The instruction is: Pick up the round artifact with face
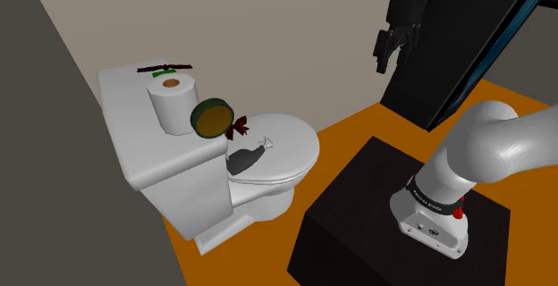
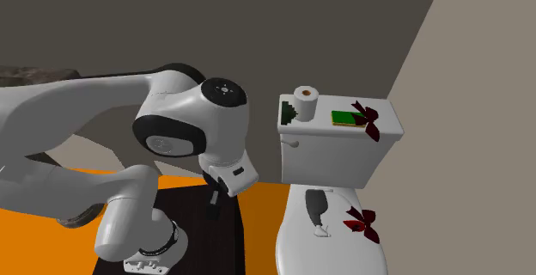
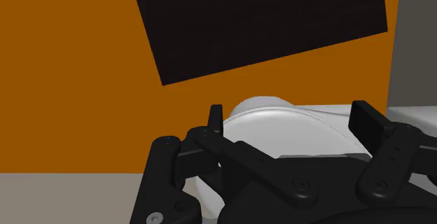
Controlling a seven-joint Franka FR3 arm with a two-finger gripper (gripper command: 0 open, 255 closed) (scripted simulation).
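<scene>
The round artifact (image 1: 213, 118) is a disc with a dark green rim and a brown face. It sits at the front edge of the white toilet tank (image 1: 134, 150), beside a toilet paper roll (image 1: 172, 102). In the second exterior view the artifact (image 2: 347, 118) shows edge-on on the tank top, next to the toilet paper roll. My black gripper (image 1: 390, 58) hangs open high above the floor, far to the shoulder view's right of the toilet, with nothing in it. In the wrist view the gripper (image 3: 290, 121) has its fingers apart over the white toilet lid (image 3: 280, 128).
On the closed lid (image 1: 295, 146) lie a grey bottle-like object (image 1: 246, 157) and a dark red bow (image 1: 238, 130). A green and dark item (image 1: 164, 69) lies at the back of the tank. My black stand (image 1: 358, 204) rests on the orange floor (image 1: 358, 123). A dark panel (image 1: 465, 52) rises behind the gripper.
</scene>
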